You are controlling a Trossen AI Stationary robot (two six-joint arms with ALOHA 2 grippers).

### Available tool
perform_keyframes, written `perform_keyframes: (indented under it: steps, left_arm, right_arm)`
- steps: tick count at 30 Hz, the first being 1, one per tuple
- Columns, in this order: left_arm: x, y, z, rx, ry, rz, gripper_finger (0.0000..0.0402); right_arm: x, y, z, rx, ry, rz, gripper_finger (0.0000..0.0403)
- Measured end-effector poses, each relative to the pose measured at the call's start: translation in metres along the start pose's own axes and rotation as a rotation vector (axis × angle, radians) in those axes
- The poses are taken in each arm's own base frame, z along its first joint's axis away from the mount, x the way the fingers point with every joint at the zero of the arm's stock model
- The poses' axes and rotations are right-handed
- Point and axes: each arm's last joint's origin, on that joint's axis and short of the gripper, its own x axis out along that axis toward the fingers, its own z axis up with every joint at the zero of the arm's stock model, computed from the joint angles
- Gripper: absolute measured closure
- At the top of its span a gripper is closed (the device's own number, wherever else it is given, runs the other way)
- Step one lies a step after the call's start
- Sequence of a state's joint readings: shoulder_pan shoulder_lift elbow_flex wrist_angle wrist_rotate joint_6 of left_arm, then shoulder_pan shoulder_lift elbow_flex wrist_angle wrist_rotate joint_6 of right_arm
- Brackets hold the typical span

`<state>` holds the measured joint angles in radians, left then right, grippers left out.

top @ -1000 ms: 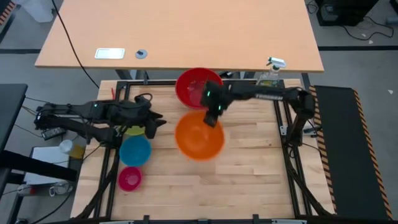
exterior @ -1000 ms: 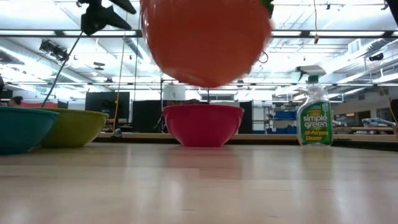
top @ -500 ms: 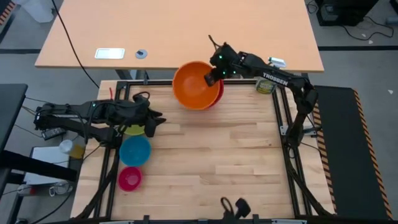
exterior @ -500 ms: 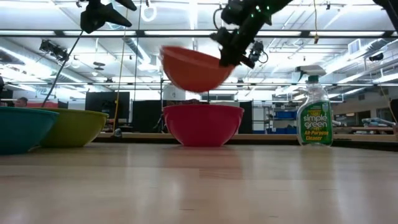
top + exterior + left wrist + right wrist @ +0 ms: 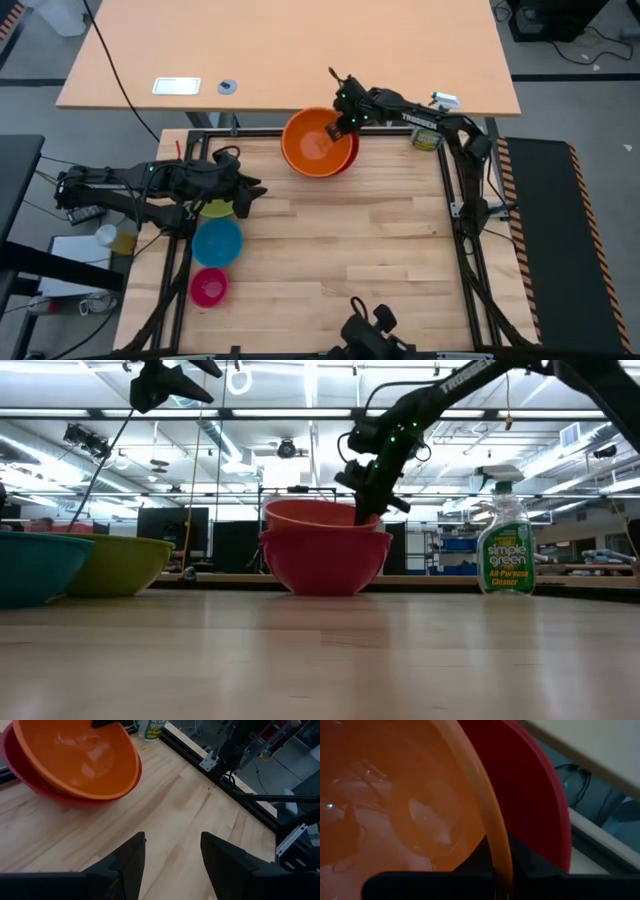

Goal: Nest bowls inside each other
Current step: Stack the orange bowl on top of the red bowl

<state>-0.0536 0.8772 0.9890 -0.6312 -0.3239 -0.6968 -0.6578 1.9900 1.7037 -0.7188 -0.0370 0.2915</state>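
Observation:
The orange bowl (image 5: 312, 148) sits inside the red bowl (image 5: 353, 158) at the table's far middle; the low view shows its rim (image 5: 315, 512) just above the red bowl (image 5: 325, 562). My right gripper (image 5: 339, 124) is shut on the orange bowl's far right rim. At the table's left edge my left gripper (image 5: 247, 200) hovers open and holds nothing, above the yellow-green bowl (image 5: 214, 209). The blue bowl (image 5: 217, 241) and the pink bowl (image 5: 209, 287) rest on their bases nearer the front. My right gripper pinches the orange bowl's rim (image 5: 496, 851), one finger inside the bowl and one outside. The fingers (image 5: 366, 508) slant down from the table's far right side. The bowl is tilted and rests in the red bowl (image 5: 535, 805).
A green spray bottle (image 5: 431, 131) stands at the far right corner, right of the stacked bowls. A larger tan table (image 5: 300, 50) lies beyond the far edge. A dark object (image 5: 365, 330) shows at the near edge. Bare wood spreads across the middle and right.
My right gripper has carried the orange bowl from above the table's middle toward the far edge and down into the red bowl. The bowl, tilted while in the air, is still tilted inside the red one.

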Motion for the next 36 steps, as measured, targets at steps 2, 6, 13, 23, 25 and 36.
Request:
perform_keyframes:
  steps: [2,6,13,23,25,36]
  left_arm:
    - [0.0,0.0,0.0,0.0,0.0,0.0,0.0207]
    - [0.0,0.0,0.0,-0.001,-0.003,0.003,0.0207]
    - [0.0,0.0,0.001,-0.009,-0.009,-0.002,0.0207]
    - [0.0,-0.001,0.001,-0.002,-0.011,-0.003,0.0207]
    - [0.0,-0.001,0.001,-0.002,-0.011,-0.003,0.0207]
    - [0.0,0.001,0.0,0.033,-0.014,0.026,0.0207]
  right_arm:
    - [0.003,0.0,-0.001,0.005,0.013,-0.008,0.0377]
    - [0.01,-0.001,-0.004,-0.011,0.031,-0.054,0.0375]
    - [0.01,-0.001,-0.006,-0.066,0.051,-0.035,0.0369]
    - [0.009,-0.001,-0.006,-0.132,0.072,0.021,0.0301]
    - [0.009,-0.001,-0.006,-0.141,0.071,0.023,0.0281]
    - [-0.039,-0.004,0.022,-0.177,0.047,-0.069,0.024]
